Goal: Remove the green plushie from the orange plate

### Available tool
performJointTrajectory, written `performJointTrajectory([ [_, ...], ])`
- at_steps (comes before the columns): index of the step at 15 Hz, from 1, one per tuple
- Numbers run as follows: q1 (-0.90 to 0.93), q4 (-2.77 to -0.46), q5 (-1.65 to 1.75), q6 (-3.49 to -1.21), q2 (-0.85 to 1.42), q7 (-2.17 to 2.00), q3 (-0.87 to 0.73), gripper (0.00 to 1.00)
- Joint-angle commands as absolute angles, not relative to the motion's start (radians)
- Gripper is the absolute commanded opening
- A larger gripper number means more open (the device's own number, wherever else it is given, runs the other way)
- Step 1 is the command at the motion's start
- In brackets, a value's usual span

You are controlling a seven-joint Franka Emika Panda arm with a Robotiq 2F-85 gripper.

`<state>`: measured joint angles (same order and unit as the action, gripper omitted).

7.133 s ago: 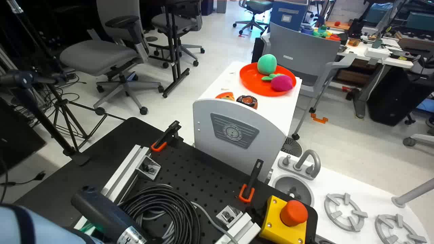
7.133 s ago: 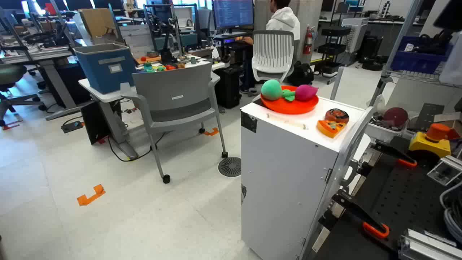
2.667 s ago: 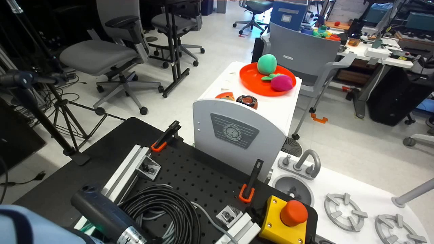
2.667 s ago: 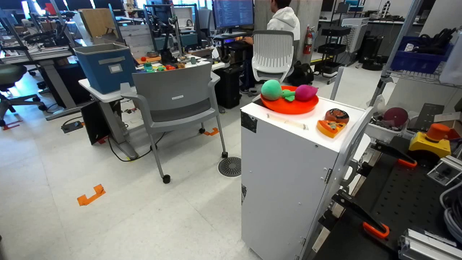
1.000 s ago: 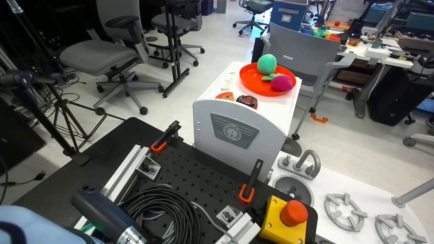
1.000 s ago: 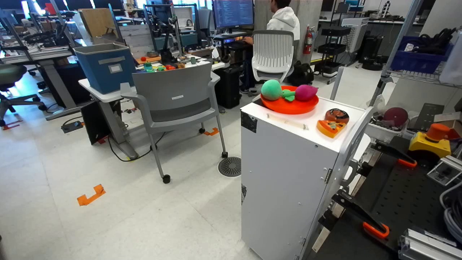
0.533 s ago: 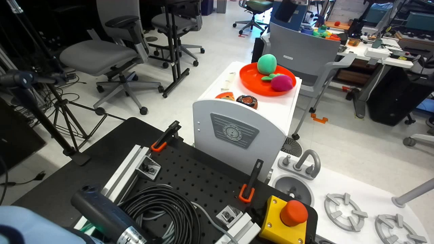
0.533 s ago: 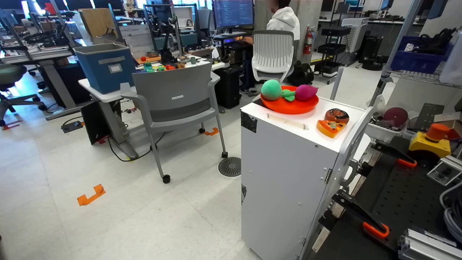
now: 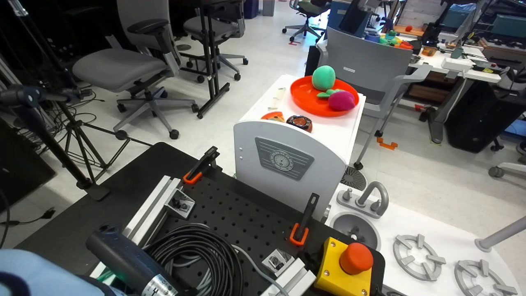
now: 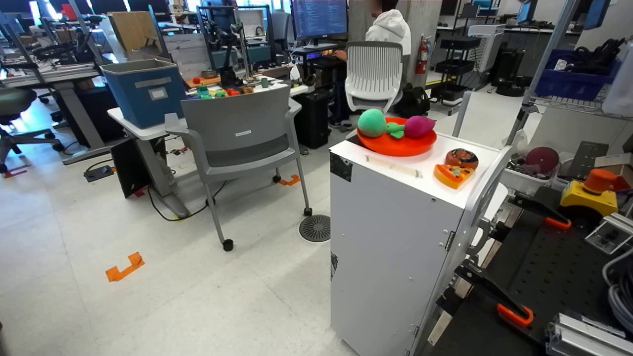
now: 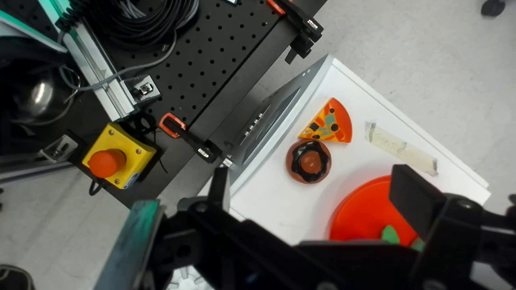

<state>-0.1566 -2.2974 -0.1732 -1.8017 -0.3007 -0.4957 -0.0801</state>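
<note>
Plushie (image 9: 324, 78), round and green, rests on the orange plate (image 9: 307, 100) in both exterior views, with a magenta soft toy (image 9: 342, 101) beside it and green leaves (image 9: 324, 95) between the two. In the wrist view, your gripper (image 11: 311, 177) has its fingers (image 11: 414, 193) spread wide, holding nothing. Below it you find the plate, partly covered by the finger on that view's right; green bits (image 11: 390, 234) show there, but you cannot tell whether the plushie is among them. Roughly between your fingertips appears a brown toy donut (image 11: 309, 162), and just beyond it a toy pizza slice (image 11: 331, 123). All sit on a white cabinet top (image 11: 266, 203). Past your right-hand finger runs a tape strip (image 11: 401, 149); well left of the left-hand finger, a yellow box (image 11: 133, 155) bears a red button (image 11: 107, 163).
</note>
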Motion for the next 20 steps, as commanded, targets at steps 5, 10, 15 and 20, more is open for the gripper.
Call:
performJointTrajectory([
  [5,-0.121,-2.292,-0.056,-1.734,-0.346,-0.299,-0.045,1.0],
  [10,-0.147,-2.29,0.023,-1.752,-0.342,-0.547,0.005,1.0],
  [15,-0.142,-2.281,0.027,-1.764,-0.332,-0.673,0.016,1.0],
  [20,-0.141,-2.274,0.039,-1.827,-0.323,-0.818,0.024,1.0],
])
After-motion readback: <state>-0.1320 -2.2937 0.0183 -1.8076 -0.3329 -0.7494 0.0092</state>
